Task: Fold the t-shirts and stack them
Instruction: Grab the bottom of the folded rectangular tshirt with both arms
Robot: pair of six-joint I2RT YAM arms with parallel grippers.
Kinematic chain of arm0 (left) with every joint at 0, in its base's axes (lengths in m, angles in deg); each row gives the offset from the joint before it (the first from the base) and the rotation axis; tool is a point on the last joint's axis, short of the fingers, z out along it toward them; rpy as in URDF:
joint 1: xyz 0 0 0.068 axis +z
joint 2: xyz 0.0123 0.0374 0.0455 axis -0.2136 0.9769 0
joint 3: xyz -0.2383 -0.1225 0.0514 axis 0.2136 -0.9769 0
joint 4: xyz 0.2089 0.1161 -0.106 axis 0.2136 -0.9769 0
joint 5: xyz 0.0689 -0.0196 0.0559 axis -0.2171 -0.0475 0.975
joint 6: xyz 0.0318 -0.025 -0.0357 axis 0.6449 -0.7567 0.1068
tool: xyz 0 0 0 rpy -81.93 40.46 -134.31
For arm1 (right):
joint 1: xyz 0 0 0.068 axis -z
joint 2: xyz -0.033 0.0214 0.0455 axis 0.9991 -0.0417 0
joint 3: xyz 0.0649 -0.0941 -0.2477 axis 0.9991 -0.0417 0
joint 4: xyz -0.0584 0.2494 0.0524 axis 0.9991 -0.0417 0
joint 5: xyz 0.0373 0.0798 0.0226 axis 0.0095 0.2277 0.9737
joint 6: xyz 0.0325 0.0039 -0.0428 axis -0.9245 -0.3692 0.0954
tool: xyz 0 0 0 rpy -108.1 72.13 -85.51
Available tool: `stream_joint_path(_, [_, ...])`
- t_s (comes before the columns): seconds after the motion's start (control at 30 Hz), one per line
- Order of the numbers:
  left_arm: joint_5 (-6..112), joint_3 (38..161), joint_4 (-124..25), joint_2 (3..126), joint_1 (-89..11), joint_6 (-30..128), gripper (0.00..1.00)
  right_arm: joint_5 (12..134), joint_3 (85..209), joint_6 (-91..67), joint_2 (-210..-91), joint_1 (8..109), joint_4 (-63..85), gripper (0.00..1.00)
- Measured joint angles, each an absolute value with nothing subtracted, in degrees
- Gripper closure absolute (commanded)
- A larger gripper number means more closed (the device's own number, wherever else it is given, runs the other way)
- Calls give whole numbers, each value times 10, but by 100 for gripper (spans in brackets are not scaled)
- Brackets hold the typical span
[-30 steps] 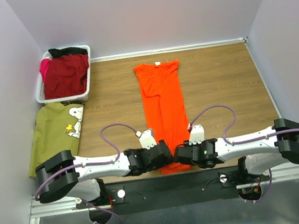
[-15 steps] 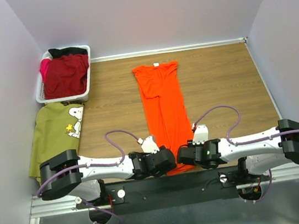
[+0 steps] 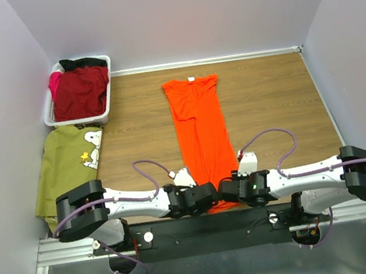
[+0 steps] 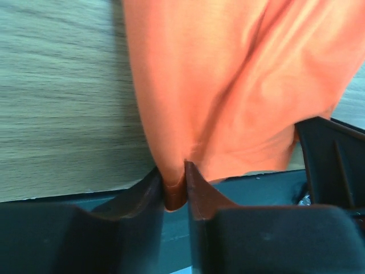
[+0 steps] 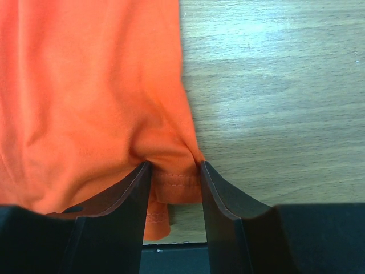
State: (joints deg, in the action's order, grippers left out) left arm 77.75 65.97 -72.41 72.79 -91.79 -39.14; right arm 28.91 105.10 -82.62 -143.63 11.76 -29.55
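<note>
Fingers on both arms are around the orange shirt point(image 3: 198, 124) at its near hem. Our left fingers point(image 4: 140, 200) are pinching the left hem corner, and our right fingers point(image 5: 222, 211) are open around the right corner. The shirt lies stretched lengthwise on the counter point(image 3: 273, 97), collar at the far end.

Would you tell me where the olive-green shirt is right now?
In the top view the olive shirt lies at the left edge of the table, on the near side of the basket, well left of the orange shirt.
</note>
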Motion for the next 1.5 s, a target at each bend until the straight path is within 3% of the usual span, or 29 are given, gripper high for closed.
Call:
stream_joint_path(0.1, [777,661,-736,729,-918,-393,99,287,1051,-829,-1436,117,-297,52])
stream_joint_path(0.3, [778,682,-764,739,-918,-403,100,286,1042,-842,-1423,117,-305,56])
stream_joint_path(0.53, [789,700,-807,743,-919,-430,100,287,1037,-859,-1414,116,-310,97])
stream_joint_path(0.57, [790,700,-809,742,-919,-433,100,287,1037,-862,-1414,116,-309,99])
stream_joint_path(1.5, [823,691,-904,708,-931,-514,100,319,1054,-890,-1422,114,-304,99])
